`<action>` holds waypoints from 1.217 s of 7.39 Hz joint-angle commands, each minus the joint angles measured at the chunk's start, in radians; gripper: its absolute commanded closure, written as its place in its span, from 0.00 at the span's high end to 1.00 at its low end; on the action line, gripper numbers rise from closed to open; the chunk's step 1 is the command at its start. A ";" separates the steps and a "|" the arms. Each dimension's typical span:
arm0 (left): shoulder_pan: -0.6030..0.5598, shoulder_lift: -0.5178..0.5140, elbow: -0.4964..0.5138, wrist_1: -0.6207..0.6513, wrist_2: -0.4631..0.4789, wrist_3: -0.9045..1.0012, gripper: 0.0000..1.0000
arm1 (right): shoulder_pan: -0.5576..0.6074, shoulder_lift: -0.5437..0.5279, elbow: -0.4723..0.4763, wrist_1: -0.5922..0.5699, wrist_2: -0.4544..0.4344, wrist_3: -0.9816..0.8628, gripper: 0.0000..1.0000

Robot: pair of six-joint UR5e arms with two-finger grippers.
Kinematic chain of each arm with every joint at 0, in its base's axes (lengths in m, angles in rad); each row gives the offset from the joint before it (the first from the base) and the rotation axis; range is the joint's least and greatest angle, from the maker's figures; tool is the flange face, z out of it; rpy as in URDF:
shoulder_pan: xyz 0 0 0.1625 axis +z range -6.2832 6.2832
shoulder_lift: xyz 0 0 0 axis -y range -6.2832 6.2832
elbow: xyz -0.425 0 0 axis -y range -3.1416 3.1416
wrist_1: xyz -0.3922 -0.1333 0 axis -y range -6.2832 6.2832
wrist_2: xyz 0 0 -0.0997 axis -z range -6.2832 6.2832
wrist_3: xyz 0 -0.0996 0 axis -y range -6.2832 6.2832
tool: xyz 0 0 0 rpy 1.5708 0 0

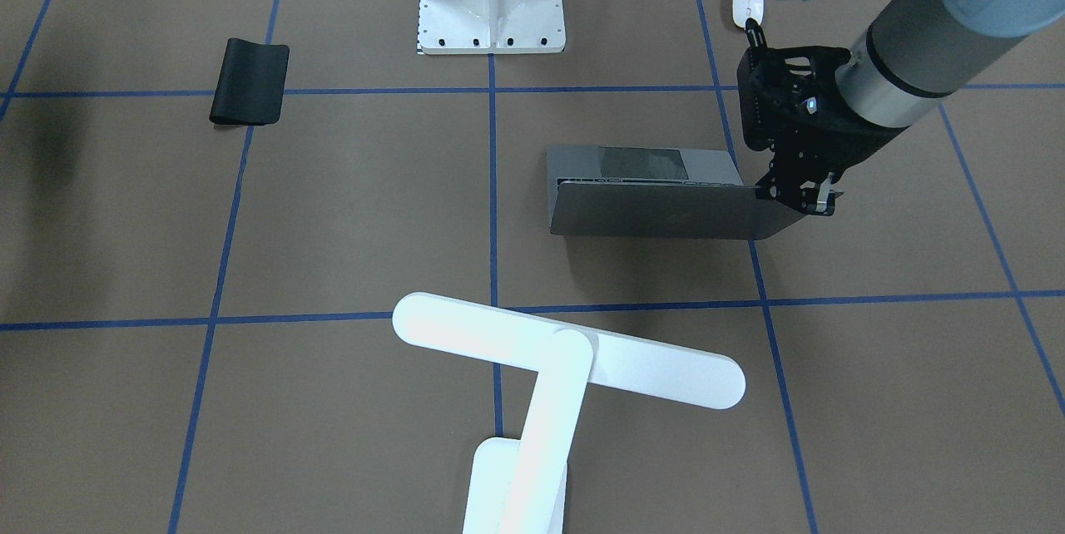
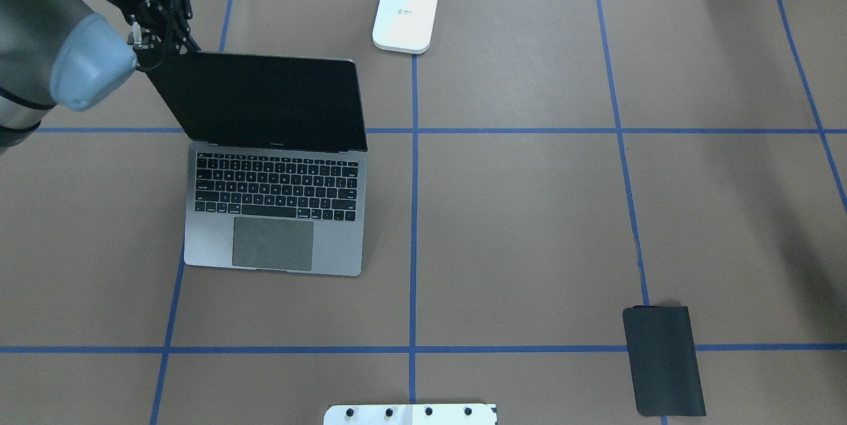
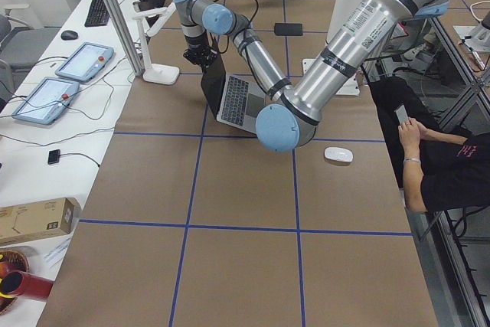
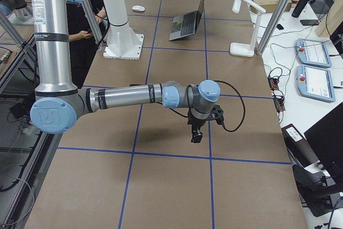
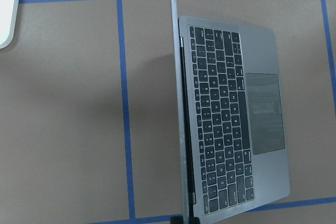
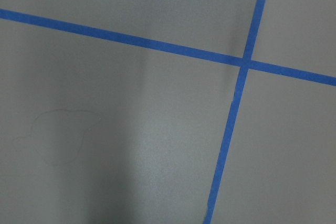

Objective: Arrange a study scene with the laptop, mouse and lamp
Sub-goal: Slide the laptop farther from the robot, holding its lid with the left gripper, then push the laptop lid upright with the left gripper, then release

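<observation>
Grey laptop (image 1: 649, 205) stands open in the front view on the tabletop's right half, and the left gripper (image 1: 811, 200) is pinching the lid's top corner. The white mouse (image 1: 747, 3) lies near the robot-side edge. Overhead, the lamp (image 2: 405, 18) stands mid far edge. From the right end, the right gripper (image 4: 196, 135) hangs low; I cannot tell its jaws.

Overhead and front cameras, opposite sides (laptop (image 2: 274, 213) in both)

Laptop (image 2: 274, 206): dark-grey, open, lid near upright.
Mouse (image 1: 746, 2): white, well apart from Laptop.
Lamp (image 1: 574, 363): white, standing behind lid.
</observation>
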 commanded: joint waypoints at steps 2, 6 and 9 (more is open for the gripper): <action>-0.003 -0.011 0.093 -0.096 0.008 -0.033 0.00 | 0.010 -0.014 0.093 -0.008 0.013 -0.002 1.00; -0.010 -0.008 0.117 -0.144 0.009 -0.085 0.00 | 0.013 -0.017 0.100 -0.005 0.026 -0.002 1.00; -0.014 -0.025 0.155 -0.183 0.046 -0.095 0.00 | 0.013 -0.009 0.088 -0.002 0.020 0.000 1.00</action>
